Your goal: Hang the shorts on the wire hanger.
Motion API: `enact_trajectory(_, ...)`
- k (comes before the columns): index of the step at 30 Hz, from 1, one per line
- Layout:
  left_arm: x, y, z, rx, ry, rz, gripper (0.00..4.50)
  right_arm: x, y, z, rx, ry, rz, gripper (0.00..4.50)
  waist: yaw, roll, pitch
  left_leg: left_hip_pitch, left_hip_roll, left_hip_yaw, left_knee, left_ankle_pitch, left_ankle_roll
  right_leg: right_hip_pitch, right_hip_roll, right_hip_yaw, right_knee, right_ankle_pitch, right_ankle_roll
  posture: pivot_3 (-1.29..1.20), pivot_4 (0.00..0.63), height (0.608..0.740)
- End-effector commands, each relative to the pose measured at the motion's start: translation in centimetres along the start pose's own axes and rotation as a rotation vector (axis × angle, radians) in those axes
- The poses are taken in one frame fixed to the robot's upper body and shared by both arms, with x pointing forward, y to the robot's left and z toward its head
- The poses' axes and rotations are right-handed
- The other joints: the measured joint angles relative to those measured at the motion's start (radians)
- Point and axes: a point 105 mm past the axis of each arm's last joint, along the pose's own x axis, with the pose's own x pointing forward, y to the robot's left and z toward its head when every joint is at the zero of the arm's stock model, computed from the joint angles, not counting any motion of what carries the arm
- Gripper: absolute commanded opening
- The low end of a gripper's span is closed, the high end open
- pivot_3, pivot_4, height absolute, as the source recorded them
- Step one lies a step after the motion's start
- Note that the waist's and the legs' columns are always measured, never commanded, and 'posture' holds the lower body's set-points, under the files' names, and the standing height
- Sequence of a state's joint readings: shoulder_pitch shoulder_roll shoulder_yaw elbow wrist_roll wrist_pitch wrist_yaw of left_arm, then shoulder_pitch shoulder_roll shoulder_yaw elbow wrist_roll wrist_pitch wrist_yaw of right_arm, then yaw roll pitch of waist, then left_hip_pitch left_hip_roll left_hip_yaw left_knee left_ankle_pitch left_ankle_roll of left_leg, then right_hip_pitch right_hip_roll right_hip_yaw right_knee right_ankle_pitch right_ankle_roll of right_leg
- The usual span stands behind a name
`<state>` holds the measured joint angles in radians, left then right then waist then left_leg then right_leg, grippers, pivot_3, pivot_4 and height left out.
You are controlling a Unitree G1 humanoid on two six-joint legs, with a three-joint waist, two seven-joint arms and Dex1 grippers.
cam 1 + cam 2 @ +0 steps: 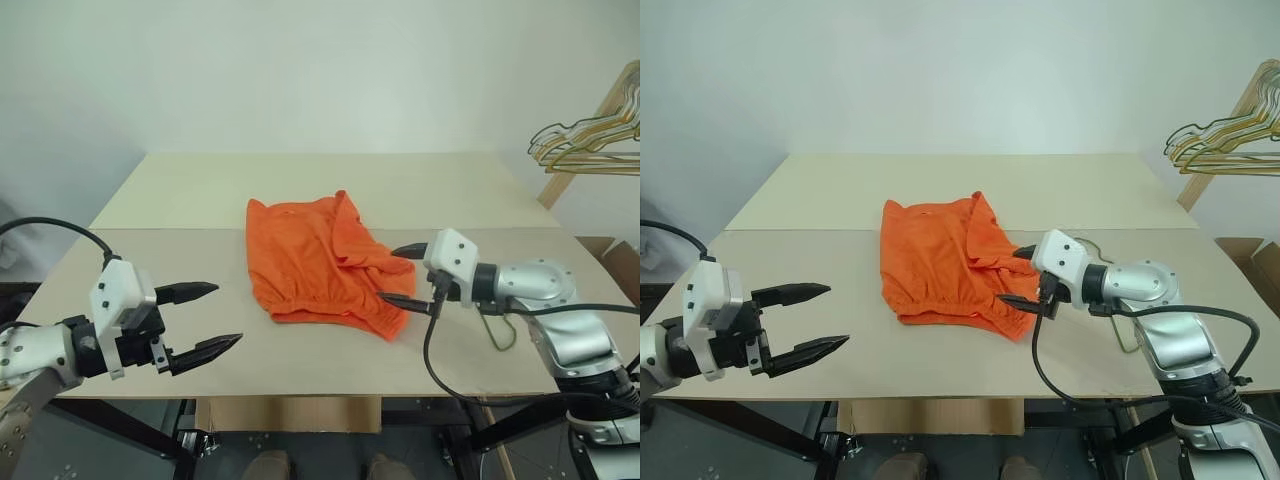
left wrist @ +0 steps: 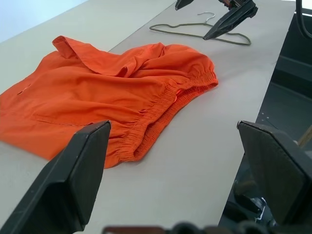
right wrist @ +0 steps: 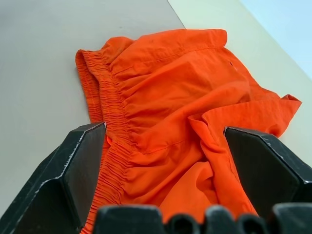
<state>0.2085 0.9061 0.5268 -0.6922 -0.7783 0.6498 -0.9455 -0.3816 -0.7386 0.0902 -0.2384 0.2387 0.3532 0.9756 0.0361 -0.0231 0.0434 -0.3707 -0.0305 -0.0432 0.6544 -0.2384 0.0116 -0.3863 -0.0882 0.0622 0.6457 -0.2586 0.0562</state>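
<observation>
Both grippers are spread wide and empty. The right gripper (image 1: 400, 275) should clamp the shorts (image 1: 315, 260) at the gathered waistband toward the table's (image 1: 300, 190) front edge, not loose fabric.

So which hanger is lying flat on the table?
The single dark wire hanger, beside the right gripper. The gold and pale-green hangers hang bunched on a wooden rack off the table's right.

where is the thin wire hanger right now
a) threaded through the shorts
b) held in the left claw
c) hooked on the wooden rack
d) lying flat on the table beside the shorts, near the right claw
d: the wire hanger lies flat on the table, just past the shorts, with the open right claw above it.
</observation>
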Motion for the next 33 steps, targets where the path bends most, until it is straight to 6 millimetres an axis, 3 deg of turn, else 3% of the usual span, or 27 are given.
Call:
enact_trajectory(1,0.0,0.1,0.8,0.027,-0.023,0.003,4.5,-0.7,-0.7,1.6,-0.056,-0.04,-0.04,4.48,0.0,0.0,0.0,0.0,0.0,0.0,0.0,0.0,0.0,0.0,0.0,0.0,0.0,0.0,0.0,0.08,0.0,0.74)
enact_trajectory(9,-0.1,0.3,1.3,0.037,-0.035,-0.017,4.5,-0.2,0.0,2.0,-0.074,-0.046,-0.021,4.48,0.001,0.0,0.0,0.0,0.0,0.0,0.0,0.0,0.0,0.0,0.0,0.0,0.0,0.0,0.0,0.08,0.0,0.74)
enact_trajectory(13,-0.2,0.5,1.7,0.049,-0.047,-0.043,4.5,1.0,0.5,2.1,-0.117,-0.018,0.003,4.48,-0.001,0.0,0.0,0.0,0.0,0.0,0.0,0.0,0.0,0.0,0.0,0.0,0.0,0.0,0.0,0.06,0.0,0.74)
enact_trajectory(20,-0.8,0.8,1.2,0.047,-0.022,-0.071,4.5,5.8,3.1,2.1,-0.219,0.073,0.11,4.48,-0.031,0.0,0.0,0.0,0.001,0.001,0.0,0.0,0.0,-0.001,0.002,0.0,0.0,0.0,-0.001,0.01,0.0,0.74)
enact_trajectory(26,-2.0,1.4,0.9,0.053,0.018,-0.064,4.5,11.2,5.5,2.9,-0.308,0.084,0.194,4.48,-0.058,0.0,0.0,0.0,0.003,0.001,0.0,0.0,-0.001,-0.001,0.004,0.0,0.0,0.001,-0.002,-0.01,0.0,0.74)
enact_trajectory(33,-2.6,1.5,1.3,0.058,0.034,-0.056,4.5,17.8,7.6,3.8,-0.288,0.15,0.247,4.48,-0.084,0.0,0.0,0.001,0.008,-0.001,0.0,-0.002,-0.006,-0.003,0.012,0.0,0.0,0.003,-0.005,0.02,0.0,0.74)
